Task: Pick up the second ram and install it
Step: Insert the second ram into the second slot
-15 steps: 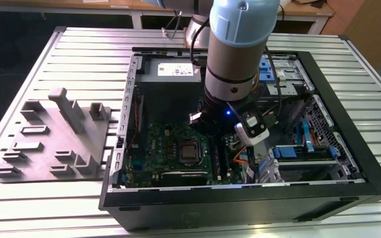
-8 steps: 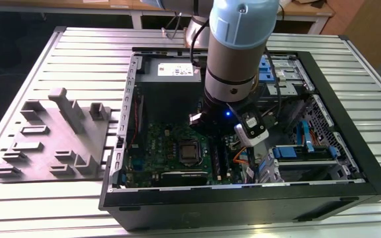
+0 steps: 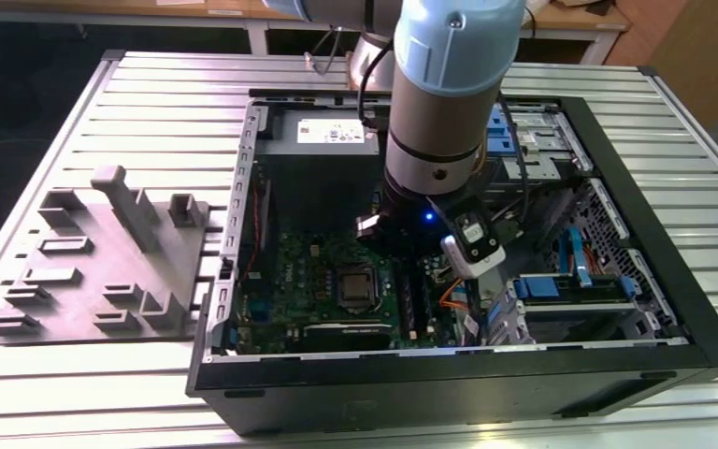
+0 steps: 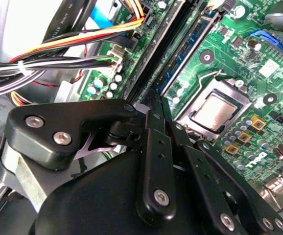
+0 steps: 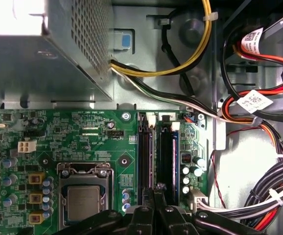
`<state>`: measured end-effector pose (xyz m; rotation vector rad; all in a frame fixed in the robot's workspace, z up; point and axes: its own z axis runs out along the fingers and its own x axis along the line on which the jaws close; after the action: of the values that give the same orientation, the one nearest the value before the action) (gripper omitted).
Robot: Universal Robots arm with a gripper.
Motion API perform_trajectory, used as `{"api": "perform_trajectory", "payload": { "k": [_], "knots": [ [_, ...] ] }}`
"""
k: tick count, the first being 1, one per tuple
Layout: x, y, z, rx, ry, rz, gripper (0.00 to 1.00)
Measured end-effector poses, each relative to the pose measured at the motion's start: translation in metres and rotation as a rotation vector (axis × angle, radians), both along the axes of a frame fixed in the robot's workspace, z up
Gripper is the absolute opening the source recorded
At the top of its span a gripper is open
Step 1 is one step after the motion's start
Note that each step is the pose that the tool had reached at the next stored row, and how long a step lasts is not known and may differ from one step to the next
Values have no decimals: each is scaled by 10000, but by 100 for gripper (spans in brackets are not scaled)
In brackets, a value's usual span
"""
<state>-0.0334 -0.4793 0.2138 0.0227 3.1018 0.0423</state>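
Note:
The second ram [image 4: 188, 51] is a thin dark-blue strip standing on edge in the memory slot nearest the CPU socket [image 4: 215, 110] on the green motherboard [image 3: 322, 271]. My gripper [image 4: 155, 98] reaches down inside the open computer case, about halfway along the slots [image 5: 149, 147]. Its black fingers [image 5: 146, 210] are pressed together on the strip's top edge. The strip's lower edge and the part under the fingertips are hidden. In the exterior view the gripper [image 3: 411, 257] hangs below the blue-sleeved arm, over the slots.
A second dark memory slot [image 5: 168, 152] runs alongside. The grey power-supply box [image 5: 38, 58] sits close behind the slots. Bundles of coloured cables [image 5: 259, 112] crowd the side away from the CPU. A grey parts fixture [image 3: 97, 253] lies on the table at the exterior view's left.

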Motion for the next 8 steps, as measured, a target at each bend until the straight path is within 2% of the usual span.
{"api": "perform_trajectory", "payload": {
  "k": [8],
  "knots": [
    [2,4,-11,25,-10,0,13]
  ]
}}
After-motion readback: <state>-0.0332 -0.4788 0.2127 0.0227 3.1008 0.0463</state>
